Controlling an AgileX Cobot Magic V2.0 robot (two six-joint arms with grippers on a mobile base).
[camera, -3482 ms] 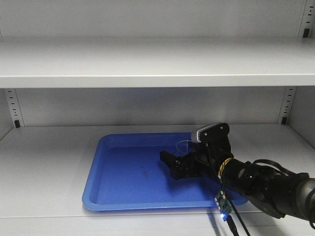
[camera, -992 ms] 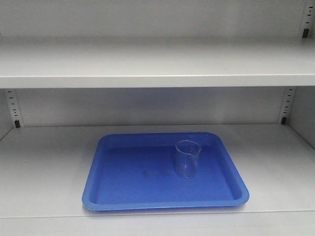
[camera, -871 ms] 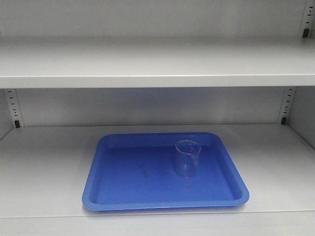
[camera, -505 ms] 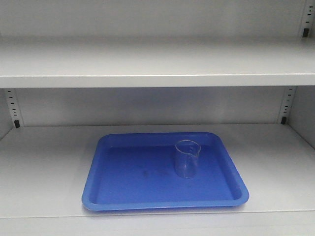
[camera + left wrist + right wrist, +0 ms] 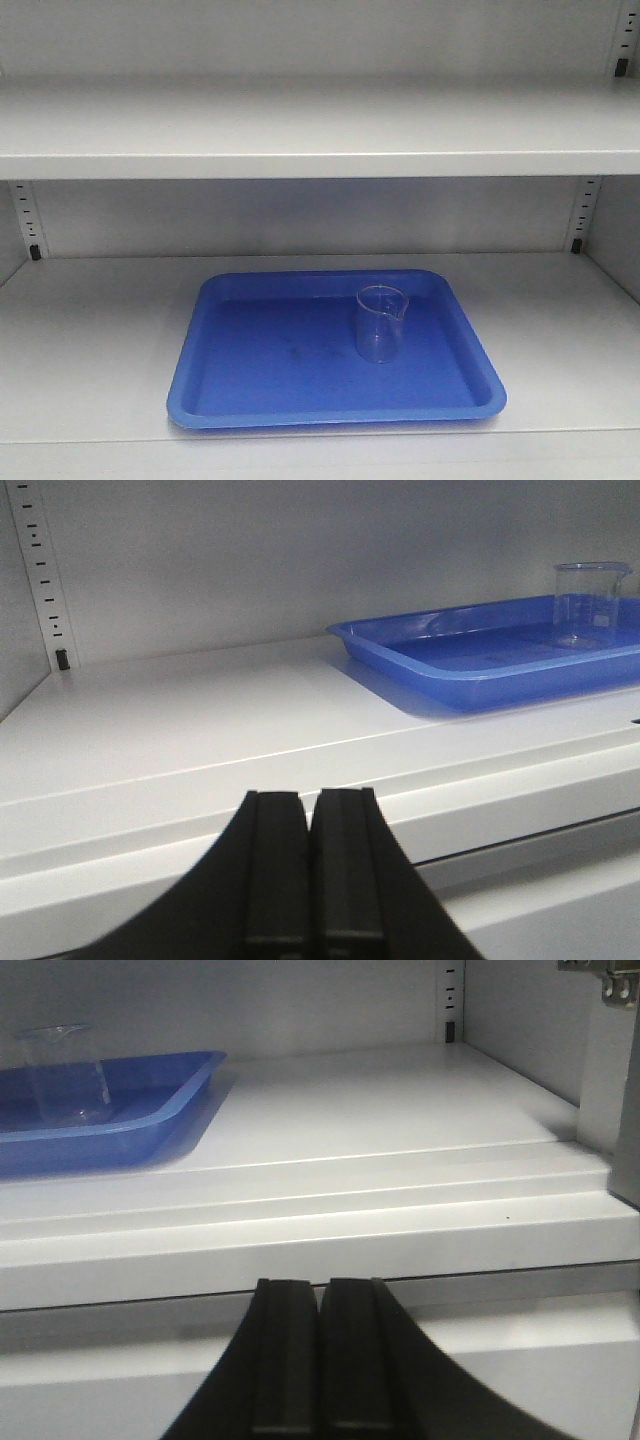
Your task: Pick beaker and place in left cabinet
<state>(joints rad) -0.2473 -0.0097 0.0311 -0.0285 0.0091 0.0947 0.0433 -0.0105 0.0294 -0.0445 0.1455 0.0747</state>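
Observation:
The small clear glass beaker (image 5: 381,322) stands upright on a blue tray (image 5: 250,400), right of the tray's middle, on the lower shelf of the pale grey cabinet (image 5: 100,330). Seen from the left wrist, the beaker (image 5: 590,602) is far to the right; from the right wrist, the beaker (image 5: 62,1073) is at the far left. My left gripper (image 5: 311,805) is shut and empty, outside the shelf's front edge. Shut and empty too, my right gripper (image 5: 320,1293) hangs below the shelf's front lip. Neither gripper shows in the front view.
An upper shelf (image 5: 320,150) runs across above the tray. Slotted peg strips (image 5: 28,220) line the back corners. A cabinet side wall with a metal hinge (image 5: 600,980) stands at the right in the right wrist view.
The right arm, which was reaching over the tray at the beaker 3.5 s ago, has pulled out of the front view. The beaker stays standing on the tray.

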